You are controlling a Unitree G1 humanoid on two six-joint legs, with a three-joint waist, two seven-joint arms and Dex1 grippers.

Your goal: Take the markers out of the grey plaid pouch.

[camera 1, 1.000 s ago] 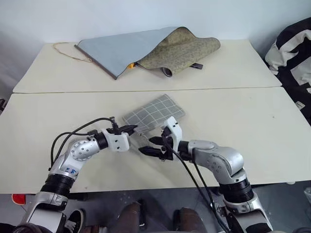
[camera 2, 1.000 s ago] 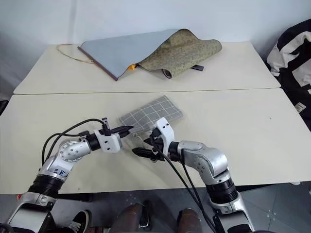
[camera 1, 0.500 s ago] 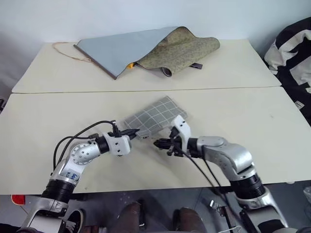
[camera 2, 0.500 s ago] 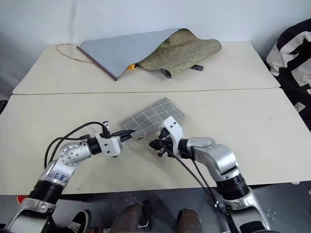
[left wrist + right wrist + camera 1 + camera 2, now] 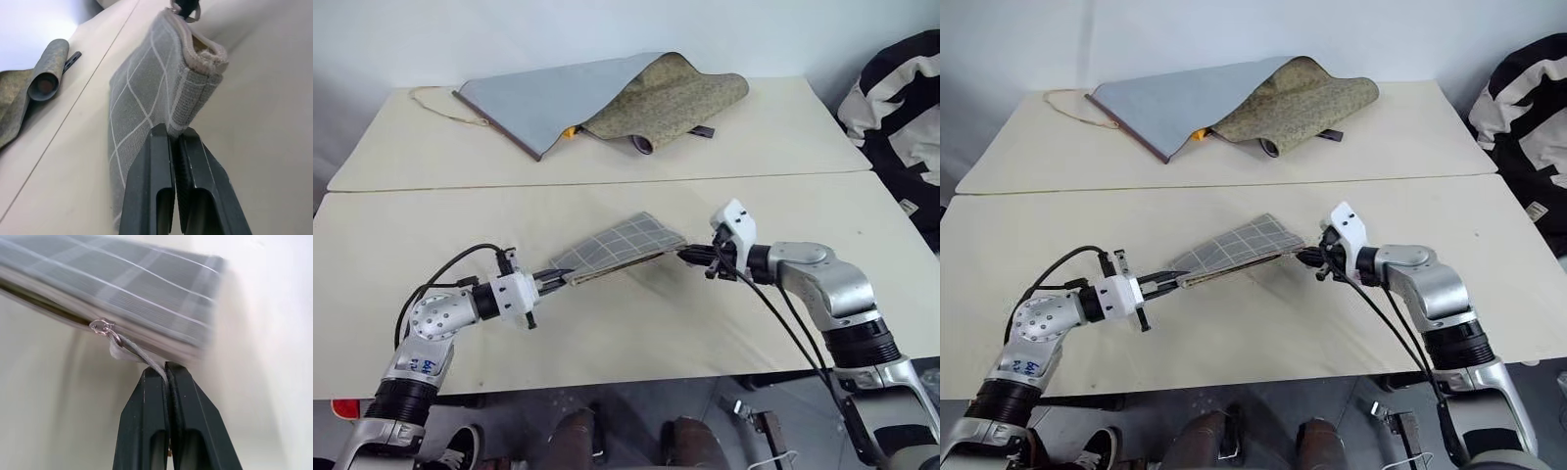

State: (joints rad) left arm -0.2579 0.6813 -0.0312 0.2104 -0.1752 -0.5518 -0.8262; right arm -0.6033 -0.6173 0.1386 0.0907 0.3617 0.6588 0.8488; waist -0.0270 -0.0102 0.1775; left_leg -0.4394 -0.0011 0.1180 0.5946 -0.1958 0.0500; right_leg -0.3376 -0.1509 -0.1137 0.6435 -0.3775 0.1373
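The grey plaid pouch [image 5: 625,246] hangs stretched between my two grippers, just above the near table. On its left end my left gripper [image 5: 556,278] is shut, pinching the fabric corner [image 5: 183,115] between its fingers. At the right end my right gripper [image 5: 691,256] is shut on the thin grey strap [image 5: 139,352] tied to the zipper's metal ring [image 5: 100,326]. The pouch's zipper edge [image 5: 208,54] faces my side of the table. The markers are hidden.
A large grey-blue and olive folded cloth [image 5: 597,96] lies on the far table, with a rolled end [image 5: 641,144] and a thin cord [image 5: 431,100] beside it. A black-and-white bag [image 5: 901,98] sits past the right edge. A seam [image 5: 783,176] divides the two tables.
My right gripper went from open to shut on the zipper strap and swung right along the pouch. The left gripper drew back left, so the pouch now stretches between them.
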